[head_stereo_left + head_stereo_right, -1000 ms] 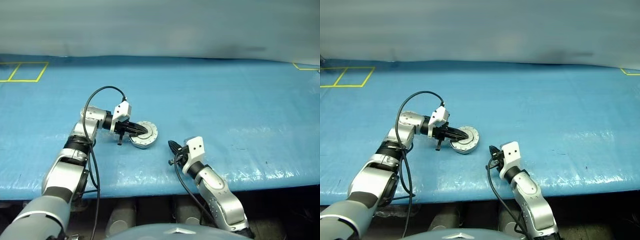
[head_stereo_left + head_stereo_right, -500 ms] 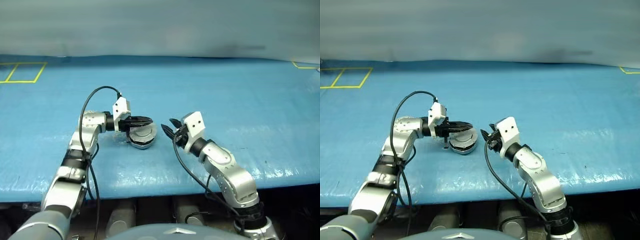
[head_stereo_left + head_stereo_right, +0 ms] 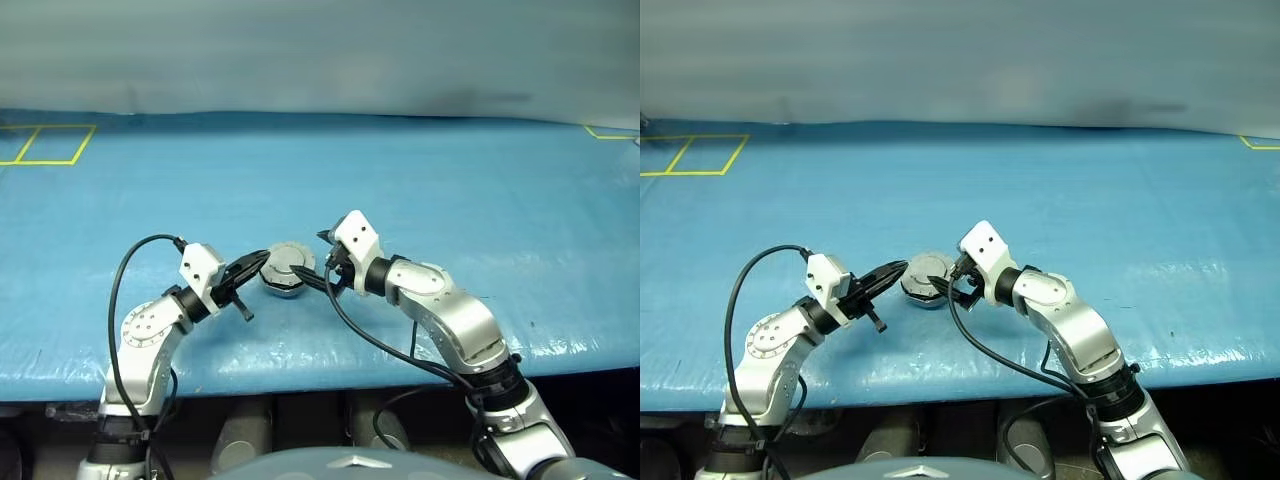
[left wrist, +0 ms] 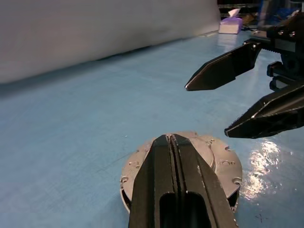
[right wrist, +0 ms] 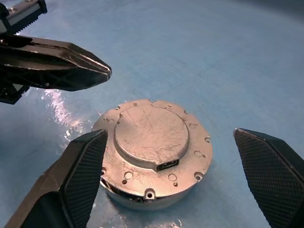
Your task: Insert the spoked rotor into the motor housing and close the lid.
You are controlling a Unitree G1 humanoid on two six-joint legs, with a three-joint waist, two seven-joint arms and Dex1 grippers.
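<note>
One lid (image 5: pixel 151 135) sits seated on one motor housing (image 5: pixel 156 190) on the blue table (image 3: pixel 480 200), between the two grippers. The left gripper (image 4: pixel 172 142) is closed, empty, its tip just beside the lid. The right gripper (image 5: pixel 171 171) is spread wide, straddling the assembly. Right wrist view shows rim screw holes and a small connector slot; no legible writing

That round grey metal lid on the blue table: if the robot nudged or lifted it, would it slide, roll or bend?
The lid looks like solid scratched metal, so probably stiff and fairly heavy for its size. It lies flat and low on the blue table, so a nudge would likely slide it, not roll it. Its metal rim may be slippery for the open right gripper.
</note>
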